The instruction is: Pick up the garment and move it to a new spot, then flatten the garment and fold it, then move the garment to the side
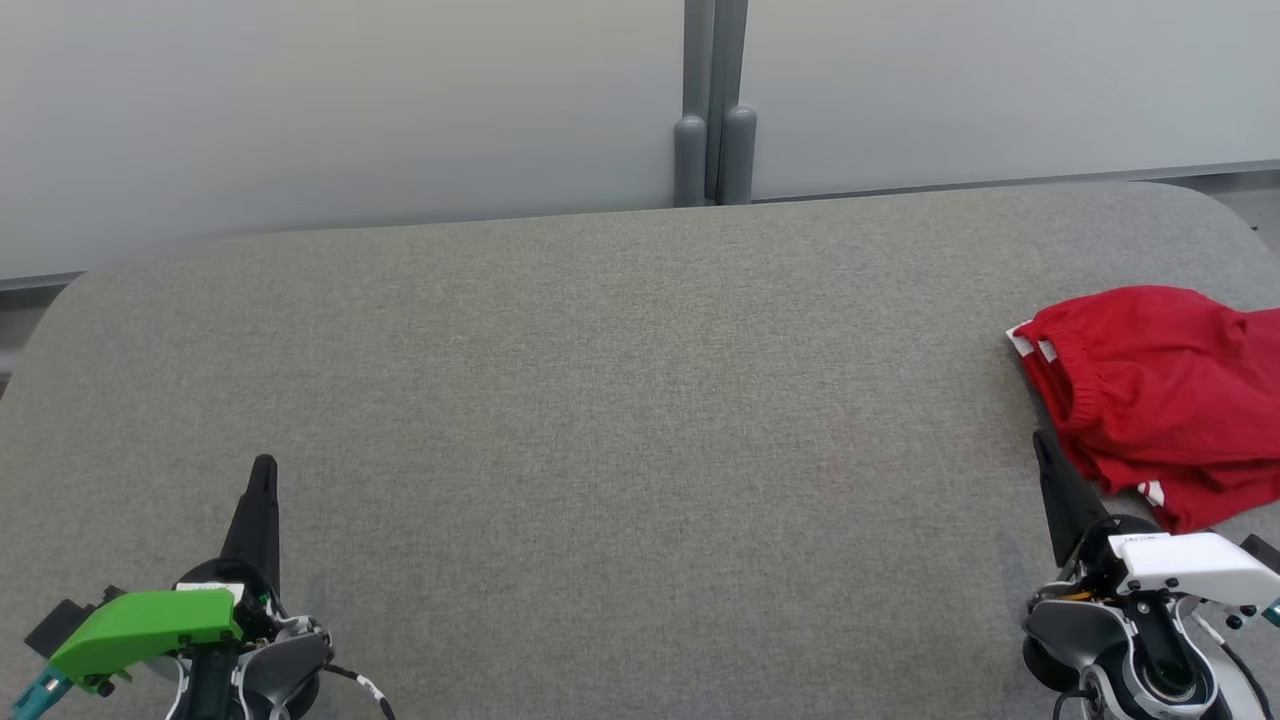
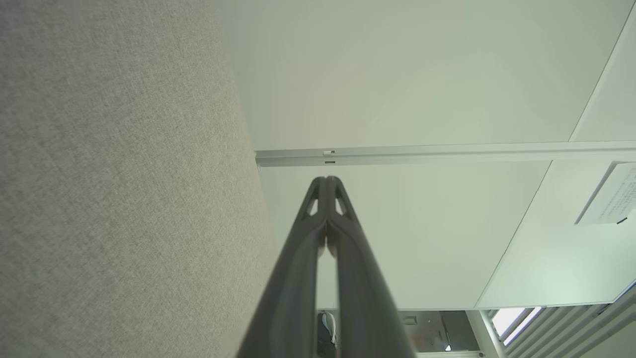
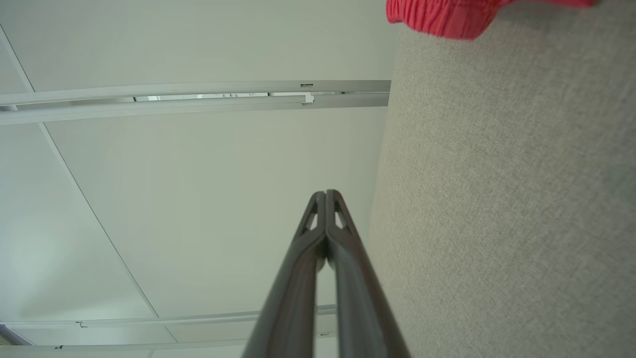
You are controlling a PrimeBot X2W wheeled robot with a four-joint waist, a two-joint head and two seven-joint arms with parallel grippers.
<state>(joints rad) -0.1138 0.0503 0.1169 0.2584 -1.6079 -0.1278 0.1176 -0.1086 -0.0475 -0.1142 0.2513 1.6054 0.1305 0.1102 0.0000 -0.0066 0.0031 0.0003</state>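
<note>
The red garment (image 1: 1150,400) lies folded at the right edge of the head view, on the grey cloth-covered table (image 1: 600,380). The frame border cuts off its right part, so its full shape is hard to make out. White trim shows at its left corner and lower edge. In the right wrist view a red gathered hem pokes in at the top edge.

The right gripper (image 1: 1042,445), lower right, has its dark tip just beside the garment's lower left edge; whether they touch is unclear. Its fingers are pressed together, holding nothing. The left gripper (image 1: 263,468), lower left and well apart from the garment, is likewise closed and empty.
</note>
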